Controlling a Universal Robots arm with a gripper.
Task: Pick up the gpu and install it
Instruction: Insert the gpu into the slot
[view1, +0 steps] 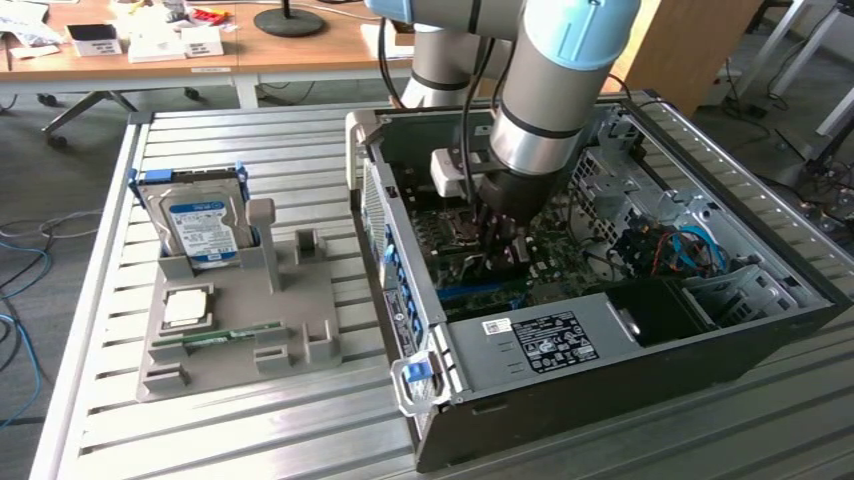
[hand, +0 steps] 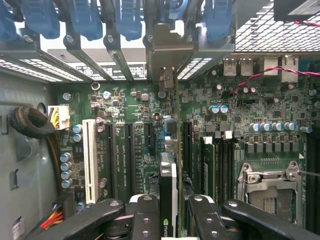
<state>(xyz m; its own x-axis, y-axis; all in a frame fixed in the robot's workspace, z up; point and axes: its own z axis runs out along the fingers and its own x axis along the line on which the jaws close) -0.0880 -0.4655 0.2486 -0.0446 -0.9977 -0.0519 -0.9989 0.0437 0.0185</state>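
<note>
My gripper reaches down into the open computer case, over the green motherboard. It is shut on the gpu, which I see edge-on in the wrist view as a thin black card between the two black fingers. The card stands upright over the black expansion slots, and its silver bracket lies against the case's rear slot openings. In the exterior view the gpu is a dark shape under the gripper, mostly hidden by the arm.
A grey fixture tray at the exterior view's left holds a blue-labelled hard drive, a processor and a green memory stick. Inside the case are the power supply, blue latches, a white slot and the processor socket.
</note>
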